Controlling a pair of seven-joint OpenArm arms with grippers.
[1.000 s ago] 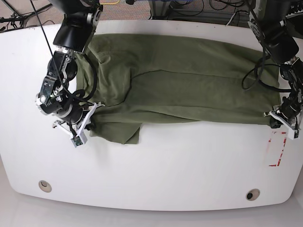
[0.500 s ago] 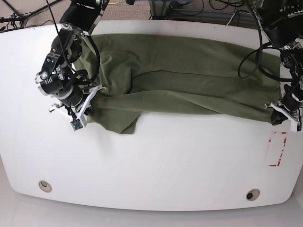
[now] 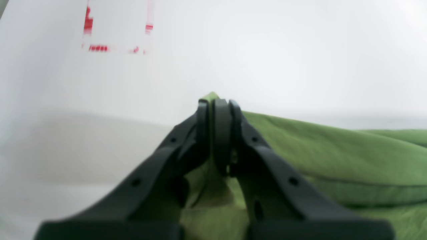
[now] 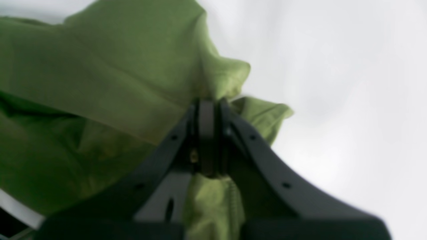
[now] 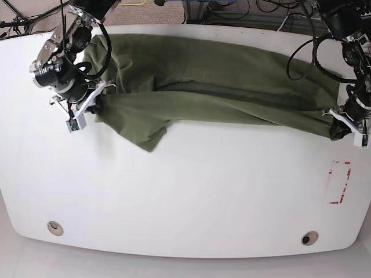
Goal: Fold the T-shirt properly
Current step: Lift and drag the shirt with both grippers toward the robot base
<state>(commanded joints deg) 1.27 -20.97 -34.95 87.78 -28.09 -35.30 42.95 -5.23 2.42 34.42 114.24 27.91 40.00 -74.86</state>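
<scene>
You have no readable writing anywhere: the only marking is a red bracket-shaped mark (image 5: 341, 182) on the white table (image 5: 203, 197), near its edge at about 3 o'clock in the base view, too broken up to read; in the left wrist view it shows as smeared red dashes at 11 o'clock. Two round holes (image 5: 55, 227) sit in the table near the 7 and 5 o'clock corners. Dark cables loop beside the arm on the base view's right, and more cables lie beyond the table's far edge at 12 o'clock.

The T-shirt (image 5: 220, 87) stretches across the far half of the table as a long olive band, with a lifted front layer sagging between your two grippers and a loose flap hanging toward 7 o'clock from its left part.

Your left gripper (image 5: 341, 128), at 3 o'clock in the base view, is clenched on the shirt's edge; the wrist view (image 3: 217, 106) shows its jaws pressed together with green cloth pinched between the tips.

Your right gripper (image 5: 93, 105), at 10 o'clock, is likewise clamped on fabric; its wrist view (image 4: 208, 106) shows cloth bunching out above and below the closed jaws.
</scene>
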